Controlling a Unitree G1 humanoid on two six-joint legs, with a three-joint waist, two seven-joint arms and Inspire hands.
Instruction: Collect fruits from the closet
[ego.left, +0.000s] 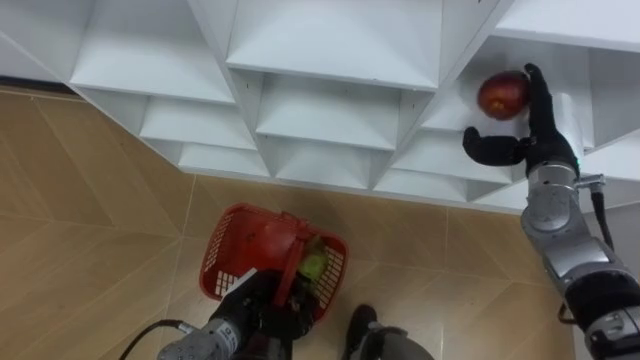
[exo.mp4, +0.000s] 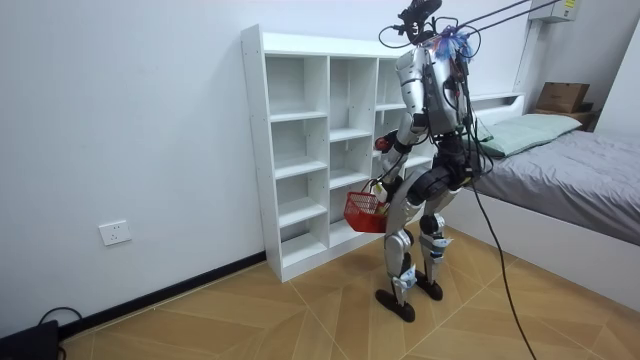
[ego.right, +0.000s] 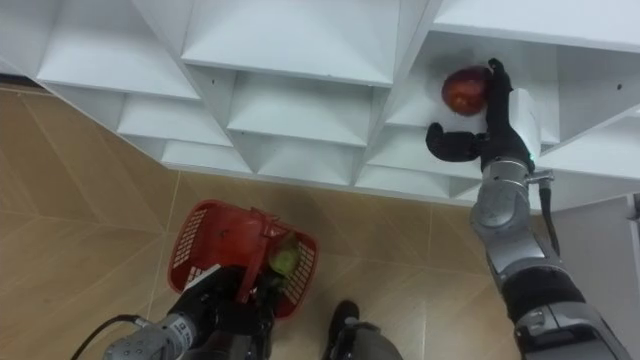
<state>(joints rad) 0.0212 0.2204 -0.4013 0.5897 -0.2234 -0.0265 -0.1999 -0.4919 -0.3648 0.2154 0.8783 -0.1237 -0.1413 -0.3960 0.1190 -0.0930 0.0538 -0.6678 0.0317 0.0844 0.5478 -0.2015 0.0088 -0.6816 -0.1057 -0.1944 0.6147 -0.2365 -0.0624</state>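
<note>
A red apple (ego.left: 503, 94) lies on a shelf of the white closet (ego.left: 330, 60), in a compartment at the upper right. My right hand (ego.left: 543, 125) is open beside it: the straight fingers run up along the apple's right side and the thumb sticks out below it. My left hand (ego.left: 250, 308) is low in the view, shut on the handle of a red basket (ego.left: 215, 258) that hangs over the floor. A green fruit (ego.left: 315, 266) and something red lie in the basket. In the room view I stand close in front of the closet (exo.mp4: 300, 150), basket (exo.mp4: 365, 211) at hip height.
The closet's other compartments in view hold nothing. Wooden floor (ego.left: 90, 200) lies below and to the left. A bed (exo.mp4: 570, 170) stands at the room view's right, just behind me, and a plain wall with a socket (exo.mp4: 116, 233) runs to the left.
</note>
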